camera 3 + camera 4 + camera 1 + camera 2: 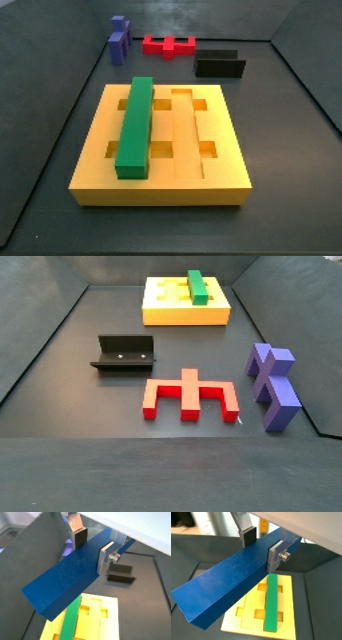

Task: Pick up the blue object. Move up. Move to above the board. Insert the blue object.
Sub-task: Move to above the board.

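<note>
Both wrist views show my hand point(92, 547) point(263, 546) clamped on the long dark blue rectangular bar point(63, 582) point(228, 587), one silver finger plate with its dark pad on each long face. The bar lies roughly level across my fingers point(107, 557) point(276, 556), held in the air above the tabletop point(314, 597). Beneath its free end lies the thick yellow rectangular board point(100, 624) point(288, 612), with a long green bar point(70, 622) point(271, 602) seated in one of its grooves. Square cut-outs show in the yellow top beside the green bar.

Neither side view takes in my hand or the blue bar. In both side views the board point(160, 170) point(181, 311) rests flat on the dark tabletop point(287, 140) point(80, 406) with the green bar point(136, 125) point(198, 286) lying lengthwise along one groove; the parallel groove next to it is open. The dark L-shaped fixture point(221, 63) point(123, 353) point(121, 573) stands apart from the board's short end. Further off sit a red comb-like block with prongs point(170, 44) point(191, 396) and a purple notched block point(119, 35) point(274, 386), the two near each other and well clear of the board.
</note>
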